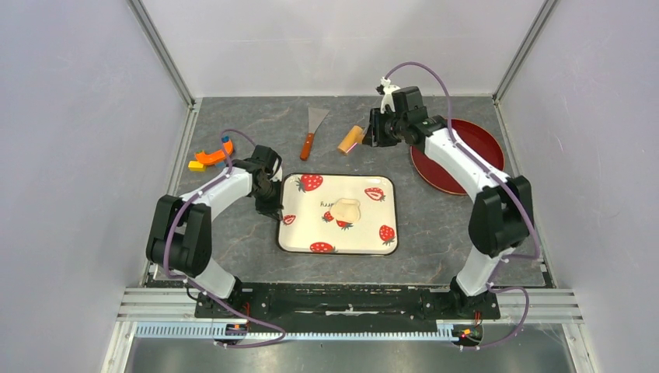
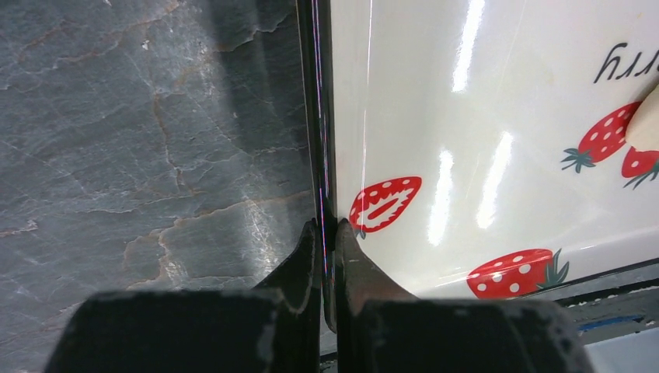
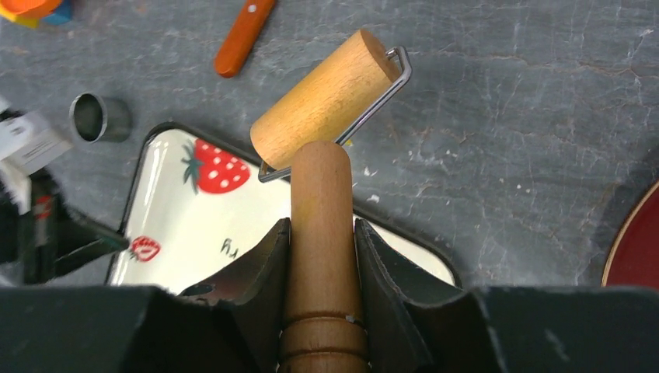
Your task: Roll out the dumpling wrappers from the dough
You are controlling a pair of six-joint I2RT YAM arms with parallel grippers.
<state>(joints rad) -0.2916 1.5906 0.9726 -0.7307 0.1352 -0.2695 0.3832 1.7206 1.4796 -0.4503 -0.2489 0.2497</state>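
Note:
A pale cream lump of dough (image 1: 346,210) lies near the middle of the strawberry-print tray (image 1: 365,237); its edge also shows in the left wrist view (image 2: 646,120). No flattened wrappers are in view. My left gripper (image 1: 273,208) is shut on the tray's left rim (image 2: 320,155), one finger on each side of it (image 2: 326,229). My right gripper (image 1: 374,132) is shut on the wooden handle (image 3: 319,186) of the roller, beyond the tray's far edge. The roller's tan cylinder (image 3: 326,97) hangs in front of the fingers, above the table (image 1: 350,140).
A scraper with an orange-brown handle (image 1: 312,132) lies behind the tray. A metal ring cutter (image 3: 99,116) stands by the tray's far left corner. A dark red plate (image 1: 458,155) sits at the right. Orange and blue pieces (image 1: 211,158) lie at the left wall.

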